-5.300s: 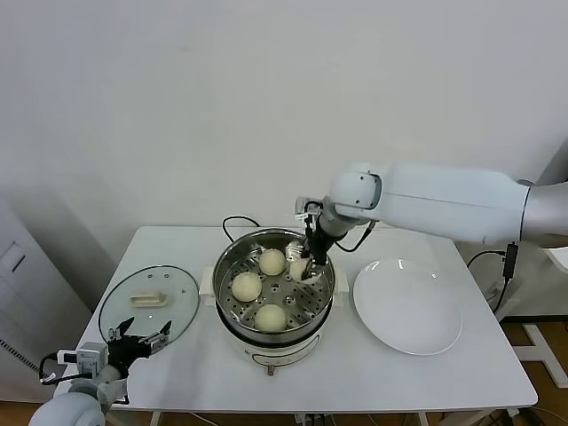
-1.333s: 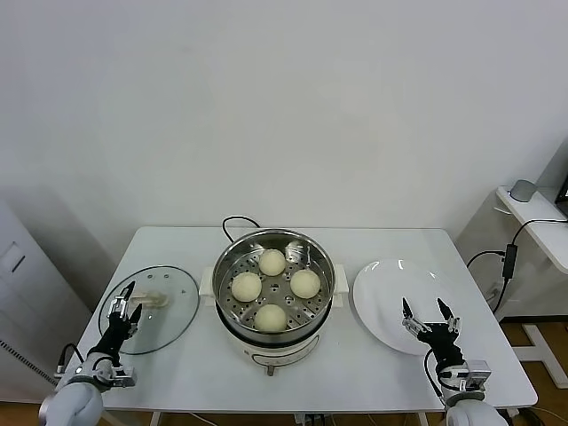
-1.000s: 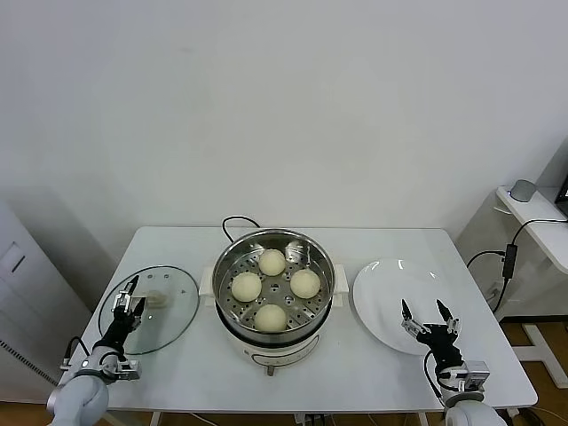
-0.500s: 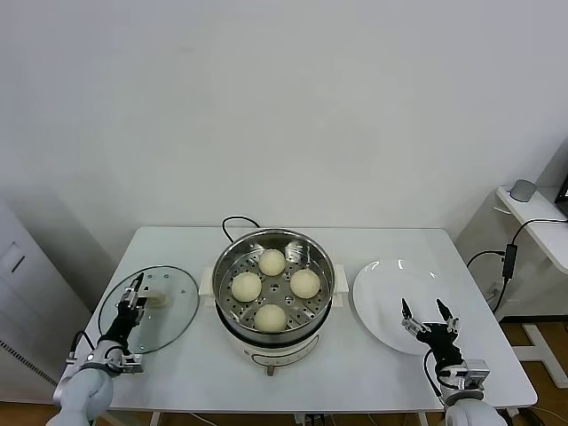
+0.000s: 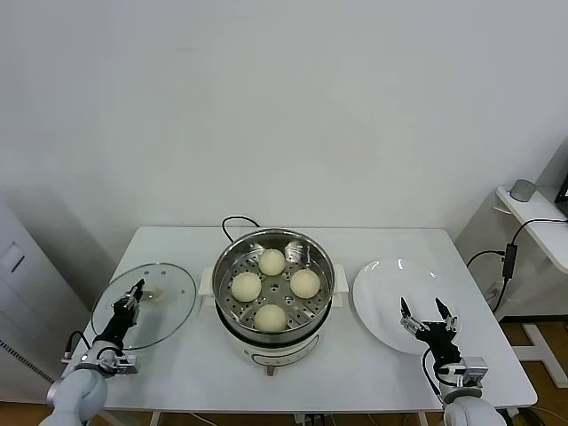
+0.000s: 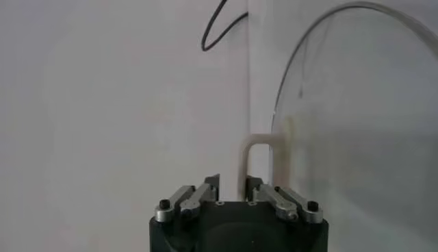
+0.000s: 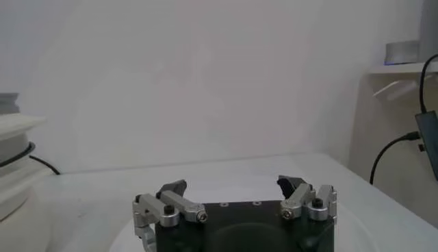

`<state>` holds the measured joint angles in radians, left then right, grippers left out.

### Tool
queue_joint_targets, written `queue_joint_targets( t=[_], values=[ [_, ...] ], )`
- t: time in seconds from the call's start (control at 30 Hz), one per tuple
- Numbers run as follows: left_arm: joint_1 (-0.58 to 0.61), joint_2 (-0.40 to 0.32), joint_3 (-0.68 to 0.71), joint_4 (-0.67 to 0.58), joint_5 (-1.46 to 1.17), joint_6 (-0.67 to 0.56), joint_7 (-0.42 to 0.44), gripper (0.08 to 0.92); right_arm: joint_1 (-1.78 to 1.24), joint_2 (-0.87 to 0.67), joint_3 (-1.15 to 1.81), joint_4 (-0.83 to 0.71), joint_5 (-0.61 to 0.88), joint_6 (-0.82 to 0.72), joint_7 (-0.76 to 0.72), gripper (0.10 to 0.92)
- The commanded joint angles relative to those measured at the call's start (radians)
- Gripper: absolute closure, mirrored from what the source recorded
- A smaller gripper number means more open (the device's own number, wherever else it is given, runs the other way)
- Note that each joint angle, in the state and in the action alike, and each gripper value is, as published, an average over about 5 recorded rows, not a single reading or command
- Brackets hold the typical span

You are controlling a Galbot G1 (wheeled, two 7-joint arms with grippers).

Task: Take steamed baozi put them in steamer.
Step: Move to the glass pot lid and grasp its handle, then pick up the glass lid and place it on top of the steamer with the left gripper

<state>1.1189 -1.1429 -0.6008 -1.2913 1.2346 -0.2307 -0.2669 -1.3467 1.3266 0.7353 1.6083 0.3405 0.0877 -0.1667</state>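
— White table (image 5: pixel 355 373) under both arms. What's the left gripper (image 5: pixel 130 299) doing?
— Clamped on the glass lid (image 5: pixel 151 304) handle, lid tilted up beside the steamer (image 5: pixel 274 293).
— And the right gripper (image 5: pixel 422 318)?
— Spread wide, holding nothing, over the white plate (image 5: pixel 390 297). Four steamed baozi (image 5: pixel 271 317) sit inside the steamer.

Four steamed baozi (image 5: pixel 271 286), smooth cream-white domes, sit apart in a diamond on the perforated tray of the steamer (image 5: pixel 273 333). This shiny round steel pot on a white base stands mid-desk, uncovered, nearer the back edge.
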Motion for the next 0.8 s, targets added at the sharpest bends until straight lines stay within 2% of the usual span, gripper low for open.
queue_joint_targets(
  t=[0.03, 0.17, 0.33, 0.43, 0.63, 0.8],
  values=[
    [0.001, 0.056, -0.012, -0.112, -0.098, 0.000, 0.058, 0.888, 0.003, -0.004, 0.001, 0.002, 0.007, -0.003, 0.001, 0.203],
    [0.000, 0.118, -0.015, -0.211, -0.208, 0.053, 0.131, 0.893, 0.006, -0.008, 0.001, 0.007, 0.011, -0.006, 0.001, 0.203],
    [0.005, 0.205, 0.008, -0.375, -0.336, 0.193, 0.238, 0.893, 0.011, -0.012, 0.000, 0.010, 0.016, -0.010, 0.001, 0.203],
    [0.008, 0.233, 0.041, -0.484, -0.349, 0.280, 0.291, 0.893, 0.016, -0.012, -0.001, 0.012, 0.018, -0.012, 0.002, 0.203],
    [0.008, 0.271, 0.185, -0.714, -0.326, 0.520, 0.402, 0.893, 0.023, -0.014, -0.004, 0.014, 0.020, -0.015, 0.002, 0.203],
    [-0.027, 0.281, 0.332, -0.810, -0.253, 0.700, 0.475, 0.893, 0.031, -0.017, -0.002, 0.009, 0.022, -0.016, 0.002, 0.203]
  ],
)
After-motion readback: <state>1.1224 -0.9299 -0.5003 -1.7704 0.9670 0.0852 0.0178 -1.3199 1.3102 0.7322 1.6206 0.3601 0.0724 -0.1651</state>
